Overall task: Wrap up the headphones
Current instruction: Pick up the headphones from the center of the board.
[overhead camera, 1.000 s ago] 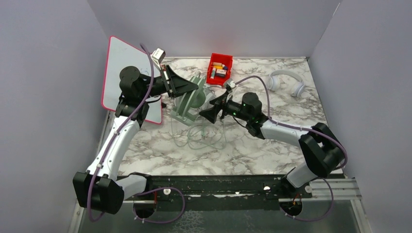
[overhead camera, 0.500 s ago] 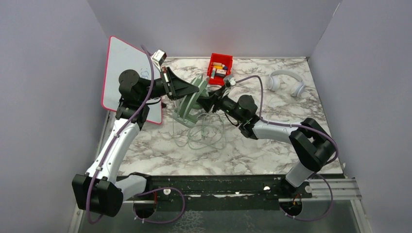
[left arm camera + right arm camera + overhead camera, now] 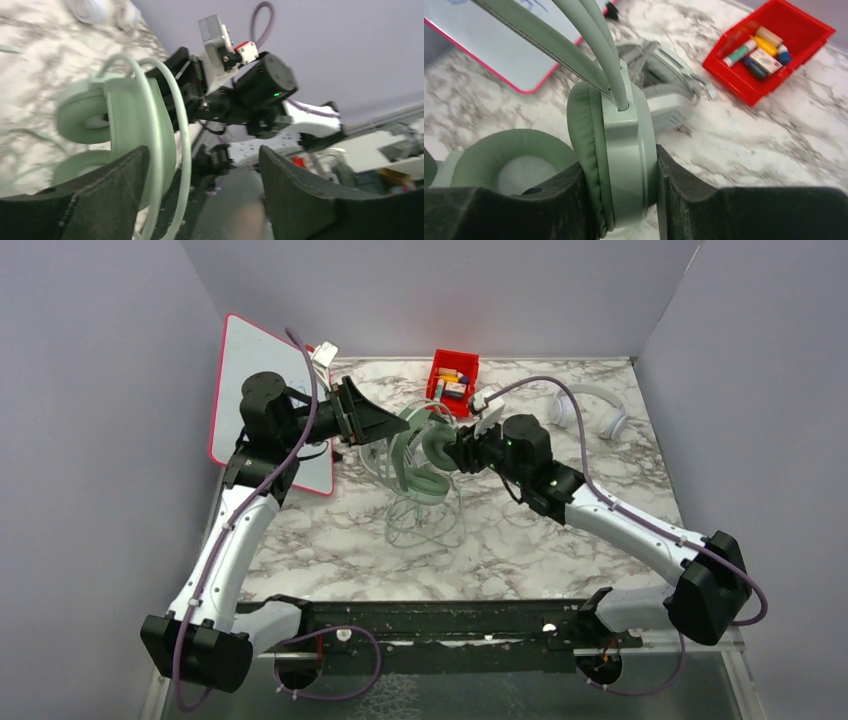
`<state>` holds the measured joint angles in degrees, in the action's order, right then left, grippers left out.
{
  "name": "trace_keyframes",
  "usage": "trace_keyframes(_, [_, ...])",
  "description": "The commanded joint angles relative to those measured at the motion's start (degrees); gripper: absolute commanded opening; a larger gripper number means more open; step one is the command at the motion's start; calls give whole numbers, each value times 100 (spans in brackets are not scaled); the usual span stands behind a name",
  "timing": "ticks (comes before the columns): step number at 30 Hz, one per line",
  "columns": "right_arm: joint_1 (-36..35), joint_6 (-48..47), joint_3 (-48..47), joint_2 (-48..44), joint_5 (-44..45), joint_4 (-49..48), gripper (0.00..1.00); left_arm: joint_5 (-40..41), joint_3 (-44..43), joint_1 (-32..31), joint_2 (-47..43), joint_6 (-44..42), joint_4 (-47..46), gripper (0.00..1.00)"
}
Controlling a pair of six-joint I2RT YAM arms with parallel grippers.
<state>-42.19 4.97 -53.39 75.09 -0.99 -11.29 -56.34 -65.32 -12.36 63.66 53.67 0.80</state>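
The mint-green headphones (image 3: 412, 452) hang upright above the marble table (image 3: 560, 530), between my two grippers. My right gripper (image 3: 447, 450) is shut on one ear cup (image 3: 624, 150), with a finger pressed on each flat side. My left gripper (image 3: 393, 428) stands open, and the headband (image 3: 145, 120) sits just inside its left finger (image 3: 100, 200). The thin green cable (image 3: 425, 523) trails down in loose loops on the table. A grey-white headset (image 3: 669, 95) lies behind the held one. A plain white headset (image 3: 563, 412) rests at the back right.
A red bin (image 3: 458, 356) of small items stands at the back centre. A pink-edged whiteboard (image 3: 265, 390) leans against the left wall behind the left arm. Grey walls close in the table on three sides.
My left gripper has opened and let go of the headband. My right gripper has closed on the ear cup and carried the mint-green headset up and to the right.
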Motion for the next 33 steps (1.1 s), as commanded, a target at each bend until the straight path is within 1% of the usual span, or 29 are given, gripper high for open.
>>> trace_keyframes(1, [4,-882,-1004,-106,477,3132,1,1082,-535,37,-90,-2113,1971,88])
trace_keyframes(2, [9,-961,-1234,-47,549,3592,1,1222,-491,27,-116,-2187,2026,96])
trace_keyframes(3, [4,-1008,-1490,39,602,4078,1,1350,-438,25,-119,-2182,2062,99])
trace_keyframes(6, [9,-1148,-2133,295,734,5048,1,1671,-299,-137,-50,-2170,2151,99])
trace_keyframes(7, [3,-1176,-2319,360,801,5267,0,1878,-307,-219,-47,-2218,2237,99])
trace_keyframes(8, [9,-1211,-2472,416,880,5443,1,2255,-341,-326,-39,-2284,2351,99])
trace_keyframes(12, [6,-1301,-3028,775,1192,6122,1,3460,-621,-845,8,-2589,2862,91])
trace_keyframes(14, [9,-1213,-3237,959,1398,6352,1,3909,-699,-1161,31,-2654,2975,90])
trace_keyframes(16, [6,-1145,-3427,1094,1437,6495,1,4540,-798,-1482,90,-2741,3208,87])
trace_keyframes(17, [5,-1120,-3524,1147,1438,6552,1,4841,-824,-1623,120,-2791,3304,83])
trace_keyframes(19, [9,-1079,-3683,1237,1436,6640,1,5379,-837,-1855,159,-2818,3455,70])
trace_keyframes(21, [2,-1077,-3821,1346,1477,6730,0,5580,-817,-2051,215,-2837,3481,62])
trace_keyframes(24, [5,-1038,-4086,1476,1572,6886,1,6143,-887,-2397,377,-2848,3568,51])
trace_keyframes(28, [5,-1025,-4315,1567,1563,7000,1,7040,-1037,-2842,581,-2896,3817,46])
trace_keyframes(30, [11,-1025,-4396,1630,1571,7057,1,7279,-1065,-2979,686,-2892,3883,45])
trace_keyframes(33, [9,-1025,-4433,1664,1586,7113,1,7703,-1103,-3165,808,-2869,3967,41])
